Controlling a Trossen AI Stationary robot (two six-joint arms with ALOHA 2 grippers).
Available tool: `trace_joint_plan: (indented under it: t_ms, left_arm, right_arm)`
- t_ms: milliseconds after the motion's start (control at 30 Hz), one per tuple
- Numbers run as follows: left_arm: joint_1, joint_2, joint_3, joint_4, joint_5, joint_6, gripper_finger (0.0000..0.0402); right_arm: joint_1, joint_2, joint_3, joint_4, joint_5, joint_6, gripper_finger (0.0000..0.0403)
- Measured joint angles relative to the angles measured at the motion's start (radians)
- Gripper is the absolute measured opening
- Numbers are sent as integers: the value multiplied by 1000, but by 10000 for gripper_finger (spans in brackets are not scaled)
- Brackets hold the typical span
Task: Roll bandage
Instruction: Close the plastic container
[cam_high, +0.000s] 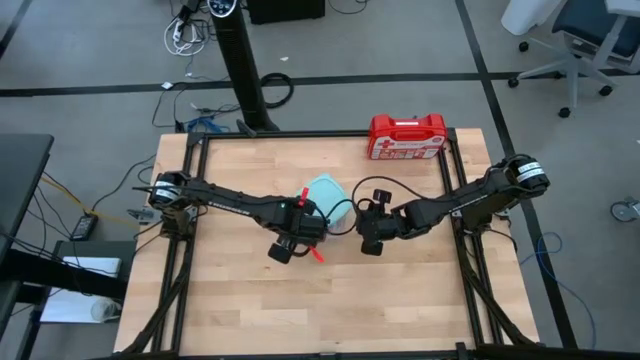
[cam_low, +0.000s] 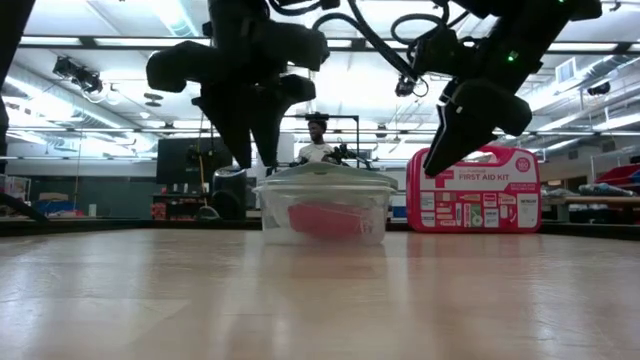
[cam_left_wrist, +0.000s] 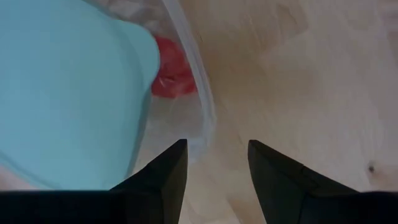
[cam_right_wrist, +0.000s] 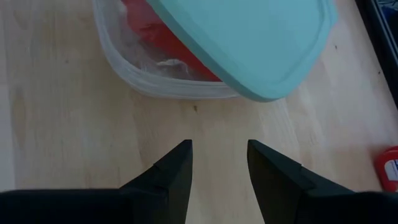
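The red bandage lies bunched inside a clear square container that stands on the table. The container's pale blue lid rests on top, shifted askew in the right wrist view. The bandage shows through the clear wall in both wrist views. My left gripper hangs open and empty above the container's near-left edge. My right gripper hangs open and empty above the table, just right of the container. In the low view both grippers are clear of the table.
The red first-aid case stands upright at the table's far edge, right of centre. Bare wooden tabletop lies toward the near edge. A person sits in the room beyond the table.
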Motion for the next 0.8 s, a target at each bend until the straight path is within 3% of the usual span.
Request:
trace_joint_plan:
  t_ms: [233,533,800]
  left_arm:
    - [8,-2,-106,138,-5,63,172]
    - [41,3,-382,548,77,147,172]
    - [44,-10,-349,486,66,101,172]
  right_arm:
    - [9,0,0,18,-2,-1,150]
    - [11,0,0,32,-1,-14,150]
    - [5,0,0,43,5,-21,150]
